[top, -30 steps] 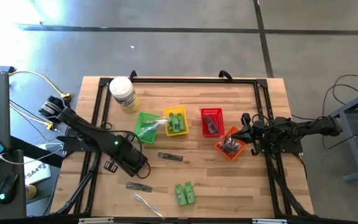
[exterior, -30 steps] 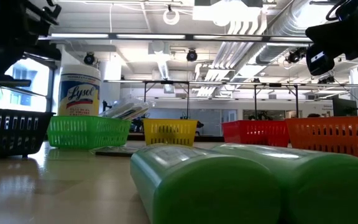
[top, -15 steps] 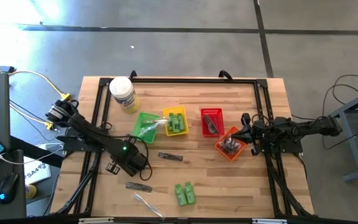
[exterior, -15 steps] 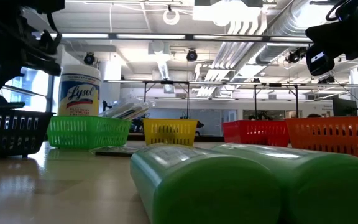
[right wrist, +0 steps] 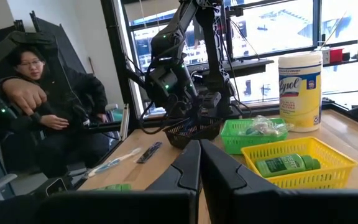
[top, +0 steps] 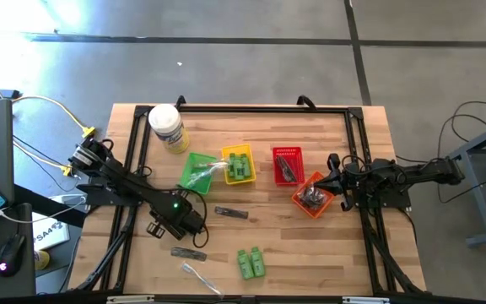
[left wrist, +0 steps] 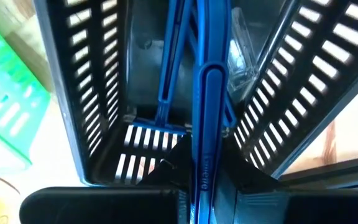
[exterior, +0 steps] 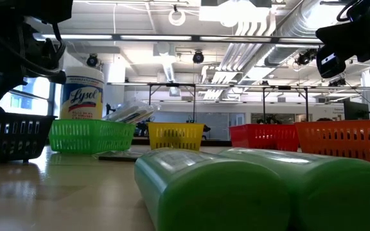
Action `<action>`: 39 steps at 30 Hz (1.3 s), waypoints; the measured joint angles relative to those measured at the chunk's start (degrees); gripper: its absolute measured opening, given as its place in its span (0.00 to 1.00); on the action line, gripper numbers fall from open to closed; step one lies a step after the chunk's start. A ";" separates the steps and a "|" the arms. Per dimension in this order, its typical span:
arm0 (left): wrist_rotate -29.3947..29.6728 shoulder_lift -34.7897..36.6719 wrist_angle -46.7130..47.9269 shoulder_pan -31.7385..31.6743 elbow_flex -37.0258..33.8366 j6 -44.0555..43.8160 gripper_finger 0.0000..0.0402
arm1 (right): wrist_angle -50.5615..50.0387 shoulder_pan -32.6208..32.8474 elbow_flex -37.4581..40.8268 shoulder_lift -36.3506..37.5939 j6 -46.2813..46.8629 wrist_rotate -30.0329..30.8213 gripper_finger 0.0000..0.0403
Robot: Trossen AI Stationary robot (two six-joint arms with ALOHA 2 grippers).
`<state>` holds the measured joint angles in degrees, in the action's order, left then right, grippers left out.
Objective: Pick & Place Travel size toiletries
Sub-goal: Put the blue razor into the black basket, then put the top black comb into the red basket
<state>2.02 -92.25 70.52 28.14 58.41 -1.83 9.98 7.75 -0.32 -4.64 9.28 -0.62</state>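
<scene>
My left gripper, pinching a slim blue razor stick, hangs inside the black slotted plastic basket near the wooden table's left edge, green mesh basket just beside, while my right gripper, pressed together, waits by the orange basket.

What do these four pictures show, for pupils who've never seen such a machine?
Two dark robot arms work at a wooden table. One camera looks down from above, one level across the tabletop, one sits on each wrist. On the table: coloured mesh baskets, two bright green bottles, a white yellow-labelled jar. The left gripper grips a slim blue stick reaching into the black mesh basket. The right gripper waits shut and empty near the orange basket.
</scene>
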 joint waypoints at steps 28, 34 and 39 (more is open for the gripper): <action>0.70 0.00 1.18 -0.02 0.00 -5.45 0.19 | 0.04 0.00 0.00 0.00 1.03 0.27 0.01; 0.68 0.00 6.08 0.00 0.07 -5.88 0.19 | 0.09 0.00 0.00 0.00 1.03 0.33 0.01; 0.68 0.88 8.37 0.00 0.07 -5.35 0.12 | 0.09 0.02 0.00 -0.02 1.27 0.38 0.01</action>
<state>2.70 -91.37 78.89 28.14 58.48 -7.18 10.07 7.77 -0.32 -4.66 10.55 -0.25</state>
